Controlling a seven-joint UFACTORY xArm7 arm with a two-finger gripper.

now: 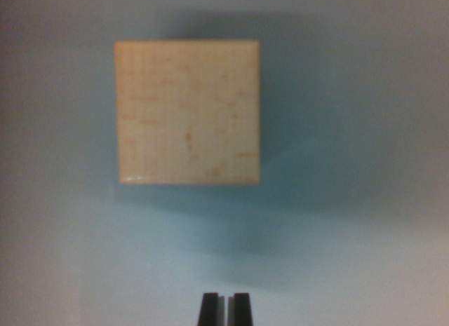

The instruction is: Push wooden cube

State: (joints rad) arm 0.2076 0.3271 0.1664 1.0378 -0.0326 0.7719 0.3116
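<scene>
- Pale blue-grey flat surface (pixel 365 130): fills the whole wrist view, smooth and matte, brighter toward the bottom edge, dimmer at the top corners.
- Soft shadows on the surface: one band along the cube's top and the wrist view's right side, another fainter patch below the cube, between it and the gripper.
- Light tan wooden cube (pixel 188 111): sits on the surface in the upper middle of the view, slightly toward the wrist view's left. Top face square to the camera, edges roughly parallel to the frame. Fine grain lines and a few small reddish flecks show on the face. A thin lighter strip runs along its lower edge. Focus is soft, so finer detail cannot be read.
- Black two-fingered gripper (pixel 225 309): only the fingertips (pixel 209 310) show, poking up from the bottom edge at centre. The two dark tips stand side by side with just a thin pale sliver between them, so the jaws are closed down narrow and hold nothing.
- Gripper versus cube: well apart, bare surface between them; no contact. Tips lie below the cube in the frame, lined up a little toward the cube's right half.
- Arm pose: camera looks straight down on the surface; the arm itself is out of view.
</scene>
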